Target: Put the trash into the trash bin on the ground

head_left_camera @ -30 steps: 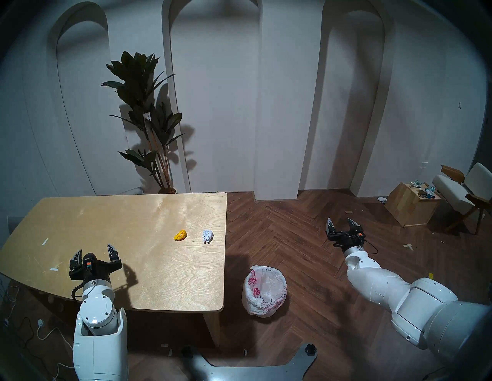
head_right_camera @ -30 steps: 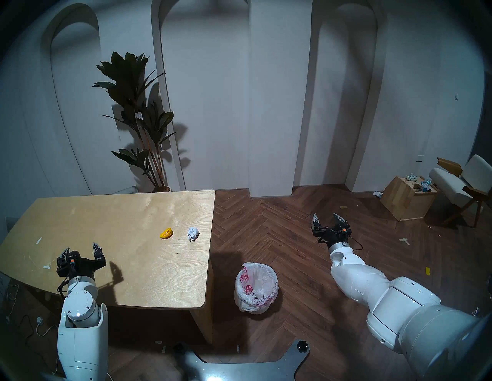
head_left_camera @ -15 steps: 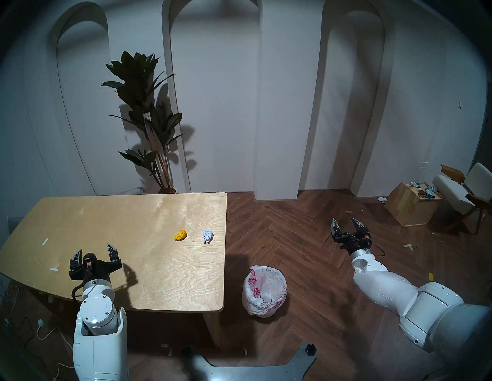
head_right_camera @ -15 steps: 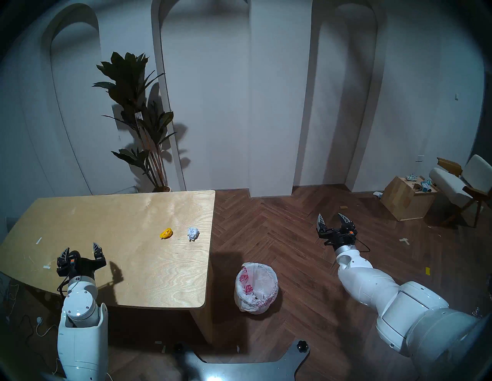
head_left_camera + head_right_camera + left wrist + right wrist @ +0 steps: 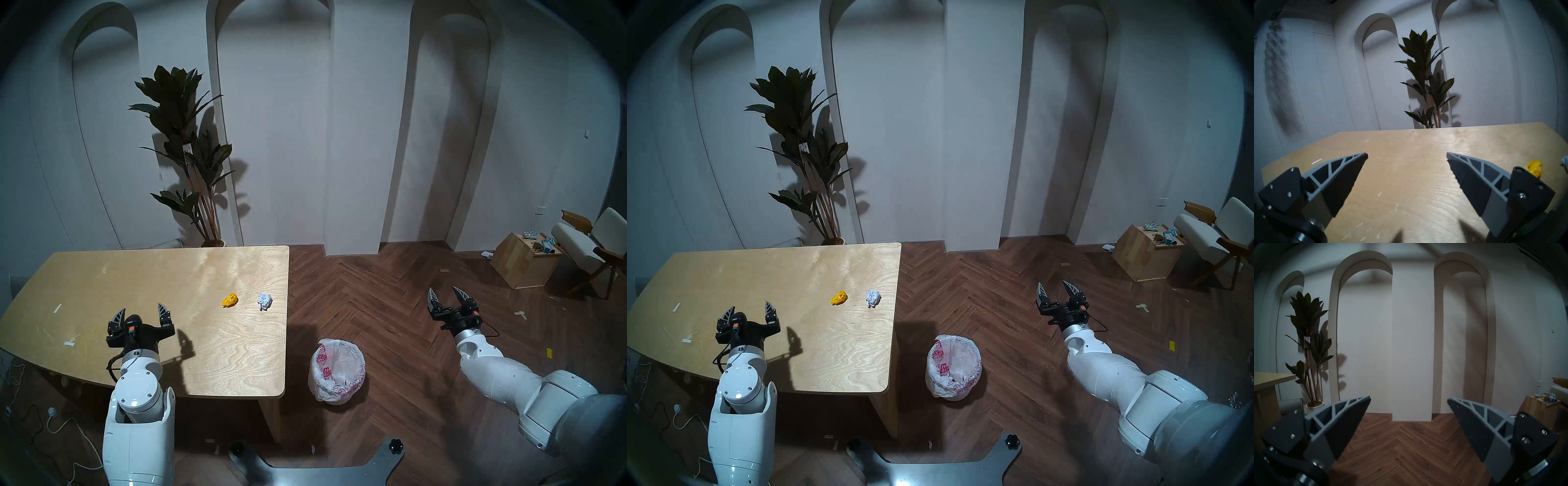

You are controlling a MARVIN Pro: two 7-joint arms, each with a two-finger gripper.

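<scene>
A yellow wad [image 5: 230, 299] and a white paper ball [image 5: 264, 301] lie side by side on the wooden table [image 5: 142, 271] near its right edge; the wad also shows at the right edge of the left wrist view [image 5: 1534, 170]. The trash bin [image 5: 337, 370], lined with a white bag printed in red, stands on the floor right of the table. My left gripper [image 5: 140, 311] is open and empty above the table's front left, well left of the wad. My right gripper [image 5: 445, 294] is open and empty over the floor, right of the bin.
A potted plant [image 5: 185, 146] stands behind the table. An open wooden box of clutter [image 5: 524, 261] and a chair [image 5: 590, 247] are at the far right. White tape strips [image 5: 57, 308] lie on the table's left. Cables [image 5: 51, 424] lie on the floor at lower left.
My left gripper has moved right and a little forward over the table, toward the wad. My right arm has drawn back to the right, away from the bin. Both grippers stay open.
</scene>
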